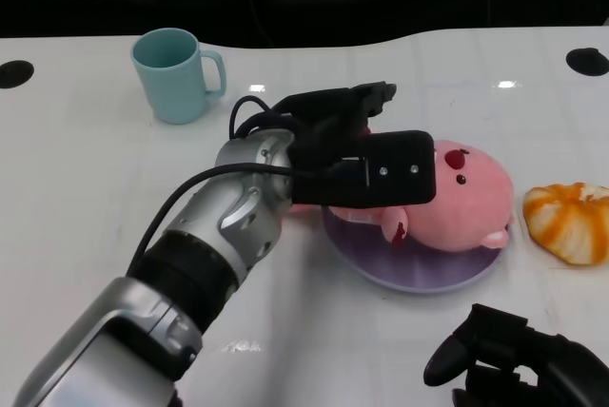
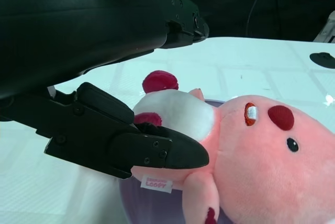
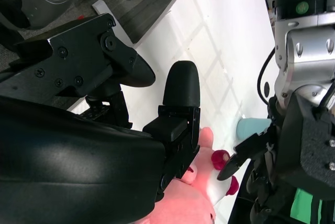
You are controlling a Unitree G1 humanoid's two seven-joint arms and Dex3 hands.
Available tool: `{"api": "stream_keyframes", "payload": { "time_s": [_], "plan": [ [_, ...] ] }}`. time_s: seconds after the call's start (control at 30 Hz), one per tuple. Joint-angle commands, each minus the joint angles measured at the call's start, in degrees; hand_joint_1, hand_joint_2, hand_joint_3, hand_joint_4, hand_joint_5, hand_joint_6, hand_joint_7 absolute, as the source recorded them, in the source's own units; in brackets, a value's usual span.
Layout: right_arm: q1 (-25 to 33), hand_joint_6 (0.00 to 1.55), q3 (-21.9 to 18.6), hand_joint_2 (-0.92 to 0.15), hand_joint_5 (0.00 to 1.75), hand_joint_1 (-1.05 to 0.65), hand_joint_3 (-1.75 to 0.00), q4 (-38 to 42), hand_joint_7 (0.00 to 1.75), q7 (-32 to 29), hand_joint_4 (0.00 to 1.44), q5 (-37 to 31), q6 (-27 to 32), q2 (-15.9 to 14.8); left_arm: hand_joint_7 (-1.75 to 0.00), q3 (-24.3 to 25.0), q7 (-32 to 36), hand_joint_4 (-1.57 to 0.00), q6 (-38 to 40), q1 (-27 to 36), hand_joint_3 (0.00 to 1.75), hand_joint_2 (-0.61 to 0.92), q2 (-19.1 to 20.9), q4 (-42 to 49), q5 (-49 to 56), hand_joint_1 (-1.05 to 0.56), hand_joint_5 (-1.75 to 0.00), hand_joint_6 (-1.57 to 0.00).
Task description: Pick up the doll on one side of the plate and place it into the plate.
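The pink plush doll (image 1: 471,203) lies on its side in the purple plate (image 1: 419,279), right of the table's middle. My left hand (image 1: 352,150) hovers over the doll's left part and covers its body. In the left wrist view one finger (image 2: 157,150) lies against the doll's (image 2: 272,156) white belly, while the other fingers stand well above it, spread apart. The plate's rim (image 2: 131,203) shows under the doll. My right hand (image 1: 523,364) hovers at the front right, holding nothing. The right wrist view shows its fingers (image 3: 180,85) apart, with the doll (image 3: 178,203) and my left hand (image 3: 303,145) beyond.
A teal mug (image 1: 176,74) stands at the back left. An orange-and-white striped toy (image 1: 571,222) lies just right of the plate. Two dark round holes (image 1: 14,72) (image 1: 588,60) mark the table's far corners.
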Motion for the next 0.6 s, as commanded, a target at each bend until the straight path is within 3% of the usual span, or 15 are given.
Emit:
{"api": "stream_keyframes", "payload": {
  "time_s": [0.03,0.37,0.6],
  "plan": [
    [0.2,0.48,-0.2,-0.65,1.75,-0.09,-1.07,-0.5,1.41,0.1,0.64,0.1,0.3,-0.8,0.00,0.8,-2.7,0.00,0.9,2.5,0.38,0.92,3.3,-5.8,-0.4,-0.81,0.00,0.00],
    [0.2,0.49,-0.3,-0.64,1.75,-0.11,-1.06,-0.1,1.40,0.3,0.65,0.1,-0.2,-0.8,0.00,5.7,-9.6,-0.03,2.0,12.8,0.31,0.92,10.6,-23.6,-5.5,-0.77,-0.02,0.00],
    [0.1,0.49,-0.9,-0.64,1.75,-0.12,-1.07,0.0,1.40,0.8,0.64,0.4,-0.2,-0.9,-0.06,13.0,-7.0,-0.18,-4.5,23.7,0.25,0.92,11.5,-31.5,-14.7,-0.68,-0.14,-0.11]
  ]
}}
